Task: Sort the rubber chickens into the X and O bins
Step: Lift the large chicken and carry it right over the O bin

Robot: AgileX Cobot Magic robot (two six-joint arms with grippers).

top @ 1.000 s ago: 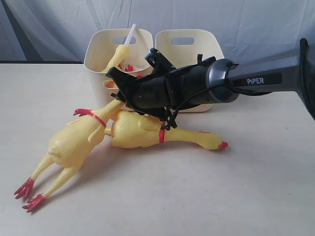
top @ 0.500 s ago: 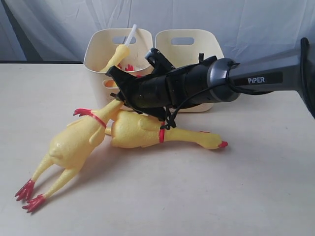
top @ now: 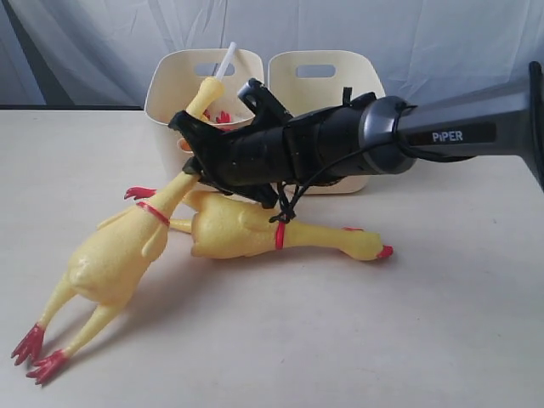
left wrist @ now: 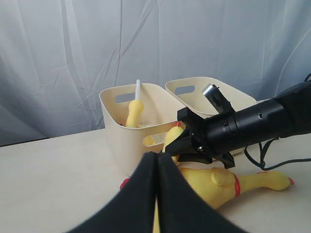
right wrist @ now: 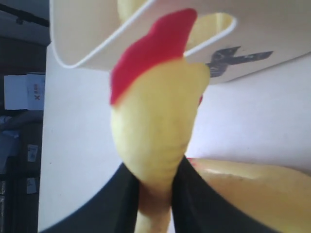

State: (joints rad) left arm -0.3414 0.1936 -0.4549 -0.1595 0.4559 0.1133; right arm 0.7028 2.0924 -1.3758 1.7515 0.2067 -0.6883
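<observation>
My right gripper [top: 189,158] reaches in from the right and is shut on the neck of a whole rubber chicken [top: 115,255], just under its red-combed head [right wrist: 155,97]. The head is raised in front of the left bin [top: 166,93], which carries a black X [right wrist: 228,59]; the body and red feet [top: 34,353] trail on the table. A second whole chicken [top: 255,229] lies on its side below the arm. The neck with a white tube [top: 208,89] stands in the X bin, beside red feet [top: 223,116]. The other bin [top: 327,72] stands on the right. My left gripper [left wrist: 156,161] is shut and empty.
A white curtain [top: 102,42] hangs behind the bins. The right arm [top: 382,144] spans the table in front of both bins. A black cable [top: 289,208] dangles from it onto the lying chicken. Bare tabletop [top: 382,340] extends to the front right.
The right gripper has risen and moved left toward the X bin, pulling the chicken's head up. The chicken's body and feet have slid left and nearer the table's front.
</observation>
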